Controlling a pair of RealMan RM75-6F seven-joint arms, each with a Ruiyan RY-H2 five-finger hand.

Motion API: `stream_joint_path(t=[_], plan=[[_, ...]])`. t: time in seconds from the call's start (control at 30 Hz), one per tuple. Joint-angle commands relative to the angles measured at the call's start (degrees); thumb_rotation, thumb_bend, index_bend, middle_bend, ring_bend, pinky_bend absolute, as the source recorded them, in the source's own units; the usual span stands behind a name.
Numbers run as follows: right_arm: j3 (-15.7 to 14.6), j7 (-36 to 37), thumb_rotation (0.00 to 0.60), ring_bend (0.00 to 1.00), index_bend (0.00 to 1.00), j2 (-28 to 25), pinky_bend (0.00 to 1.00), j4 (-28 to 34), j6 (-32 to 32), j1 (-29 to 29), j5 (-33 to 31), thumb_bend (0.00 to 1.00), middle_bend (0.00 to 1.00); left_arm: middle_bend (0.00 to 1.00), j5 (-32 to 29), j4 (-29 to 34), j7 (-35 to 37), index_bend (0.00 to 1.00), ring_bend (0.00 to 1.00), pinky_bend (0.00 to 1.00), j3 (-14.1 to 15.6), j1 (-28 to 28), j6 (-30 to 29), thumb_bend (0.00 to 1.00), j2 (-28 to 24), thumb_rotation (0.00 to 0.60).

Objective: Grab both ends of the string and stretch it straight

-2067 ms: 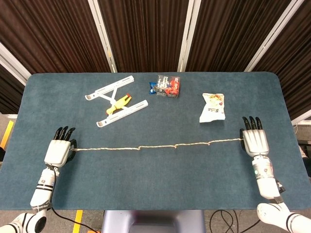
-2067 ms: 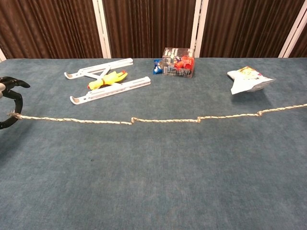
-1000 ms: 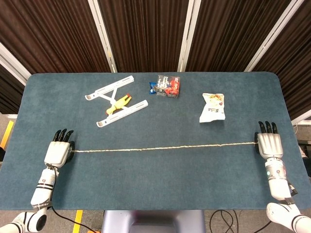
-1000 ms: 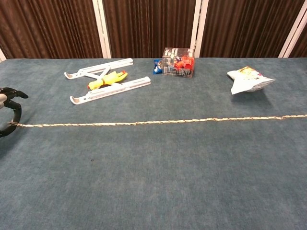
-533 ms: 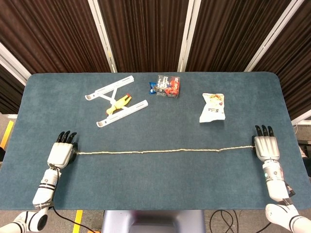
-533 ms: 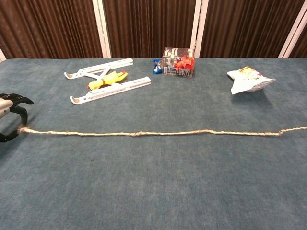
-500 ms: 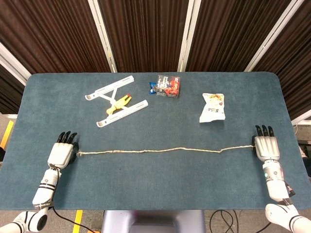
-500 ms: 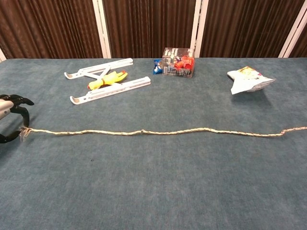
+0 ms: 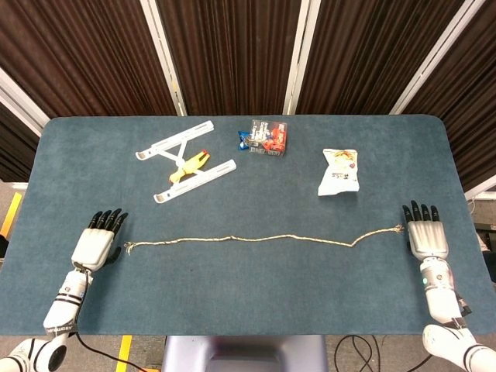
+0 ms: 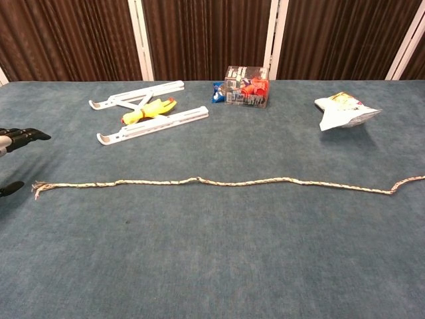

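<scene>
Pale, twisted string [image 9: 263, 239] lies across the near half of the blue-green table [image 9: 248, 294], running almost from one side to the other. It is close to straight, with a few soft waves and a kink that rises toward its right end. Its left tip is frayed and rests on the cloth just beside the left hand [image 9: 98, 242]; its right tip lies next to the right hand [image 9: 426, 235], though whether it touches the fingers is too fine to tell.

By its look the string is light, limp and slightly rough, so it should give no resistance and hold no shape; any slack will fall back into waves. It sits flat on the cloth, so a pinch right at each tip, thumb against a finger, seems the sensible hold. The frayed left end could slip or splay if taken too near its edge.

Both hands rest low at the table's sides with fingers extended and spread, and neither holds anything. In the chest view only dark fingertips [image 10: 30, 135] of the left hand show at the edge, apart from the string.

Further back lie a white folding stand [image 9: 186, 160] with a yellow toy [image 9: 191, 165], a small box [image 9: 267, 137] and a snack bag [image 9: 340, 172].
</scene>
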State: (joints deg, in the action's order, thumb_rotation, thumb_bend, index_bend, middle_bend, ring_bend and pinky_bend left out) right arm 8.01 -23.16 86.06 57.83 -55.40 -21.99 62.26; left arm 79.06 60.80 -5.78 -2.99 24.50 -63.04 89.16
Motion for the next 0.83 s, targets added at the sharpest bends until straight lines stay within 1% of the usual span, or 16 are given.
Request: stream_joint_path(t=[0.03,0.07,0.1,0.13,0.23,0.27,0.3,0.37,0.47,0.5,0.53,0.63,0.73,0.83], plan=[[0.1,2.7,0.6,0.0,0.0,-3.4,0.0,6.1,-3.7,1.7,2.0,0.36,0.0,0.0,1.2,4.1,3.4,0.0,0.0,0.08,0.2,-1.3,-2.5,0.39,-4.0,0.6],[-0.2,7.5,0.6,0.0,0.0,-7.6,0.0,15.0,-12.3,4.4,8.2,0.36,0.0,0.0,3.6,9.4,9.5,0.0,0.0,0.08,-0.5,-4.3,-10.4,0.39,-8.1,0.6],[-1.6,9.1,0.6,0.0,0.0,-10.4,0.0,19.3,-17.5,6.7,12.5,0.36,0.0,0.0,6.2,11.5,11.8,0.0,0.0,0.08,0.4,-6.0,-14.5,0.39,-10.4,0.6],[-2.9,10.6,0.6,0.0,0.0,-12.6,0.0,22.7,-22.4,8.8,16.2,0.36,0.0,0.0,8.5,12.4,12.3,0.0,0.0,0.08,1.6,-7.8,-18.1,0.39,-12.2,0.6],[-4.7,13.8,0.6,0.0,0.0,-15.8,0.0,27.2,-30.9,13.0,21.5,0.36,0.0,0.0,10.5,15.2,10.0,0.0,0.0,0.07,4.5,-12.0,-23.1,0.39,-15.0,0.6],[-5.2,15.5,0.6,0.0,0.0,-16.7,0.0,28.1,-34.2,14.6,23.3,0.36,0.0,0.0,10.8,17.5,8.9,0.0,0.0,0.07,6.0,-13.8,-24.3,0.39,-16.8,0.6],[-5.6,16.4,0.6,0.0,0.0,-17.3,0.0,28.4,-36.1,15.7,24.2,0.36,0.0,0.0,11.2,19.4,8.5,0.0,0.0,0.07,6.7,-15.1,-25.6,0.39,-18.0,0.6],[-7.0,16.0,0.6,0.0,0.0,-18.3,0.0,28.5,-38.3,17.7,25.8,0.36,0.0,0.0,12.6,21.7,8.6,0.0,0.0,0.07,7.4,-17.7,-30.1,0.39,-19.5,0.6],[-9.2,13.1,0.6,0.0,0.0,-19.0,0.0,28.7,-38.2,19.0,27.7,0.36,0.0,0.0,14.9,21.7,7.4,0.0,0.0,0.07,7.7,-19.9,-34.7,0.39,-20.0,0.6],[-9.7,12.7,0.6,0.0,0.0,-19.2,0.0,29.0,-37.9,19.1,28.3,0.36,0.0,0.0,15.6,21.4,7.5,0.0,0.0,0.07,7.8,-20.3,-35.4,0.39,-19.9,0.6],[-10.0,12.4,0.6,0.0,0.0,-19.3,0.0,29.4,-37.5,19.1,28.5,0.36,0.0,0.0,16.1,20.9,7.6,0.0,0.0,0.06,7.9,-20.4,-35.4,0.39,-19.7,0.6],[-10.3,11.0,0.6,0.0,0.0,-19.7,0.0,30.2,-35.7,19.0,28.3,0.36,0.0,0.0,15.5,21.2,7.3,0.0,0.0,0.05,8.6,-20.2,-32.4,0.39,-20.4,0.6],[-9.7,10.9,0.6,0.0,0.0,-19.9,0.0,30.6,-34.9,19.0,27.2,0.36,0.0,0.0,14.1,22.1,6.6,0.0,0.0,0.05,8.3,-20.0,-30.3,0.39,-21.1,0.6],[-9.0,10.8,0.6,0.0,0.0,-19.9,0.0,30.6,-34.5,19.0,26.5,0.36,0.0,0.0,13.6,22.6,6.6,0.0,0.0,0.05,7.8,-20.1,-29.8,0.39,-21.5,0.6]])
